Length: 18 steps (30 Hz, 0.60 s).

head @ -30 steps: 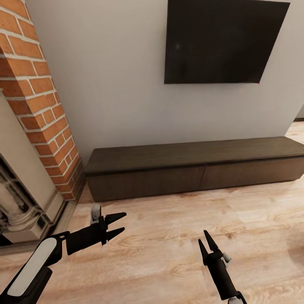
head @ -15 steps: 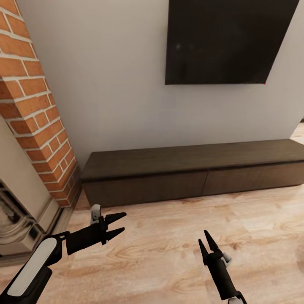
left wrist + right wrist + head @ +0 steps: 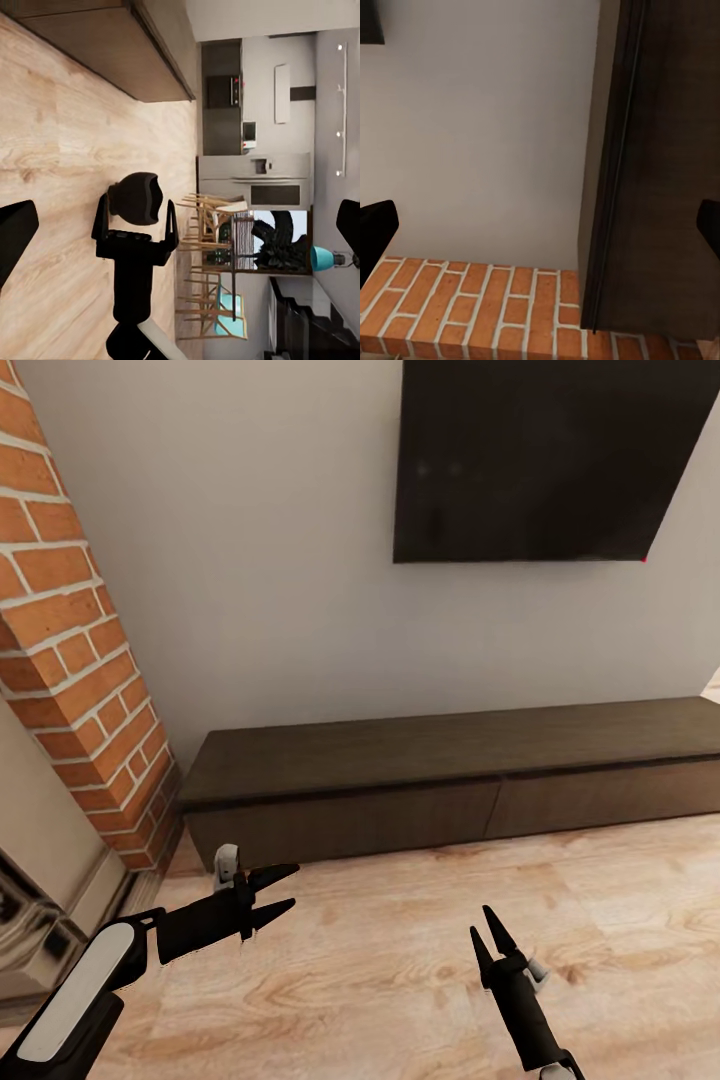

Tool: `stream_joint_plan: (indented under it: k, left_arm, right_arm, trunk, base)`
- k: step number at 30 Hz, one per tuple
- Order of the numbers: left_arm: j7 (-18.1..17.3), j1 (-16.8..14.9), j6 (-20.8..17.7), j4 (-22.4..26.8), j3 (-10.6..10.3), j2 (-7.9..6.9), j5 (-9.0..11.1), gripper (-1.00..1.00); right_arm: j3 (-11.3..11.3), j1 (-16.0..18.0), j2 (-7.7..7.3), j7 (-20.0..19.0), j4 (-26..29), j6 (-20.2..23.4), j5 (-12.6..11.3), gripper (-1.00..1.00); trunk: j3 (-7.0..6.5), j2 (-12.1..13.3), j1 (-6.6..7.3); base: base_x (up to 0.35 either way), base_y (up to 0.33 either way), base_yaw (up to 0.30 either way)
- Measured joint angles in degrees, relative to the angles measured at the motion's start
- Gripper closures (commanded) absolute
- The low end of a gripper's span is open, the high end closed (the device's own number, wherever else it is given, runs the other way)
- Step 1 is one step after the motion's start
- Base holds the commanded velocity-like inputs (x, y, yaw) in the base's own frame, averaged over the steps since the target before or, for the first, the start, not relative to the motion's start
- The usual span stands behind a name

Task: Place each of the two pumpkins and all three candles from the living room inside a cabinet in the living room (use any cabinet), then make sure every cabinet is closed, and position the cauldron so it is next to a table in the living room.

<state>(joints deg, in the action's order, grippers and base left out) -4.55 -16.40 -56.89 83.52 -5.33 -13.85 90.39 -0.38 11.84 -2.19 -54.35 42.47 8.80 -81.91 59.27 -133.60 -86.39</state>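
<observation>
Pale wooden floor (image 3: 400, 970) runs up to a plain grey wall (image 3: 270, 560), and along the foot of that wall stands the cabinet (image 3: 450, 780), a long, low dark-brown unit with its two wide drawer fronts flush and closed. A black television (image 3: 540, 455) hangs on the wall above it. To the left rises a red brick column (image 3: 70, 660) with a pale fireplace surround (image 3: 40, 900) at its base. In the head view the left gripper (image 3: 278, 890) reaches forward and to the right from a black-and-white forearm, held level above the floor just short of the cabinet's left end; its two pointed fingers are spread apart and hold nothing. The right gripper (image 3: 486, 933) points up and away near the lower edge, fingers likewise parted and empty.

The left wrist view looks along the floor (image 3: 60, 172), with the cabinet's edge (image 3: 127, 45) at one side. The right arm's wrist (image 3: 135, 225) stands in the middle, and beyond it lie a kitchen with a steel refrigerator (image 3: 262, 187) and wooden chairs (image 3: 214, 247). The left gripper's dark fingertips (image 3: 15, 232) sit wide at the frame's edges.

The right wrist view faces the grey wall (image 3: 480, 135), the brick column (image 3: 472, 300) and the dark cabinet top (image 3: 667, 165). Its fingertips (image 3: 375, 225) also stand far apart.
</observation>
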Motion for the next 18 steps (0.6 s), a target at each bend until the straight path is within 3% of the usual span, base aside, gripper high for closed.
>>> stream_joint_plan:
  k: [18]
  left_arm:
    - [0.0, 0.0, 0.0, 0.0, -0.1, 0.04, 0.0, -1.00]
  right_arm:
    - [0.0, 0.0, 0.00, 0.2, 0.0, 0.0, 0.0, -1.00]
  trunk:
    - [0.00, 0.0, 0.00]
  base:
    - [0.269, 0.000, 0.000]
